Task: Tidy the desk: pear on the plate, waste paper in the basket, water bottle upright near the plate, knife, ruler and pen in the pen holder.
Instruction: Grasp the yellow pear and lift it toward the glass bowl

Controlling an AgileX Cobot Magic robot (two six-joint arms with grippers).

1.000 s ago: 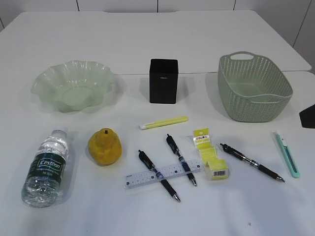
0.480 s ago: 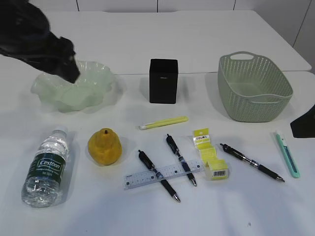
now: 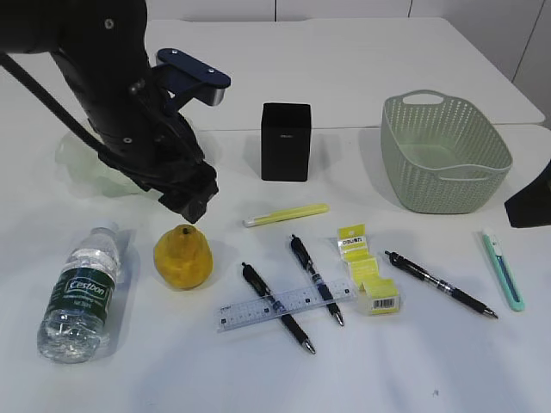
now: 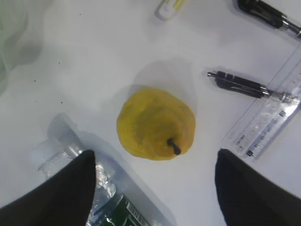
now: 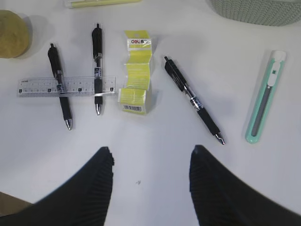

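While the left gripper (image 4: 153, 188) hangs right over the pear (image 3: 182, 255), its fingers (image 4: 70, 188) are spread wide with nothing in them, still well above the fruit and not touching it. From the wrist camera the pear sits dead centre between them, stem (image 4: 174, 146) pointing up toward the camera, so I'd guess a straight drop does it. That arm is clearly the nearer one; it also hides most of the plate (image 3: 73, 155) behind it.

Going left to right on the table: one water bottle (image 3: 79, 294) lying on its side, one pear, one ruler (image 3: 284, 306) with two pens (image 3: 277, 305) lying across it, one yellow knife (image 3: 286, 214) above those, one black pen holder (image 3: 286, 141), one scrap of yellow paper (image 3: 368, 279), a third pen (image 3: 440, 284), one basket (image 3: 443, 153), and a second, green knife (image 3: 502, 268).

The right gripper (image 5: 150, 188) hovers over the bare table below the pens, fingers (image 5: 94, 183) about half apart, empty.
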